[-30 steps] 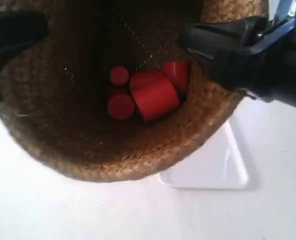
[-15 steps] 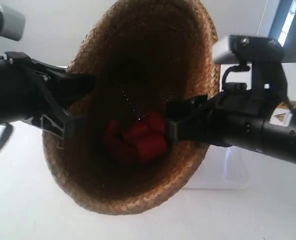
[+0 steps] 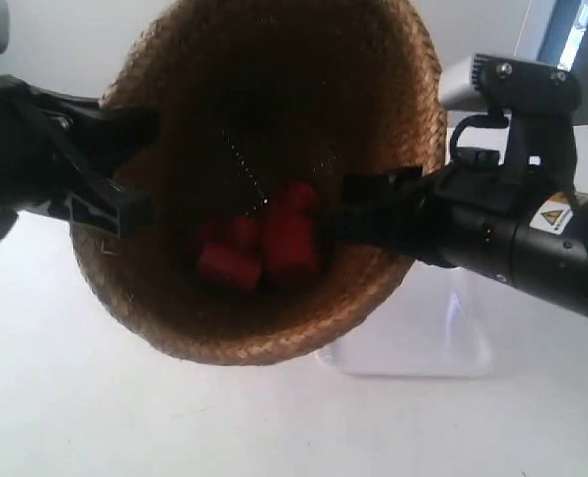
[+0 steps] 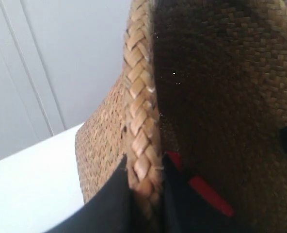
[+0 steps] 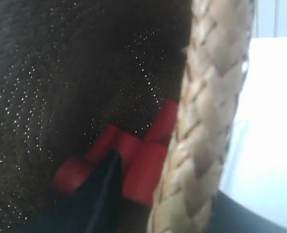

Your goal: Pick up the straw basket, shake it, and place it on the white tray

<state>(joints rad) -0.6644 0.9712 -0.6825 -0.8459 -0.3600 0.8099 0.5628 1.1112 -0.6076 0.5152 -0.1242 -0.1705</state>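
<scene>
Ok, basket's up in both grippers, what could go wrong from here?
The straw basket looks tilted, so the red cylinders inside could spill when shaken. The left gripper and right gripper pinch only its braided rim; it may slip. The white tray is partly hidden behind it, so set-down could miss.

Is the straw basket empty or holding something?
Not empty: red cylinders lie bunched inside the straw basket, at its bottom.

White tray [image 3: 443, 338] mostly behind straw basket [image 3: 254, 338]
</scene>
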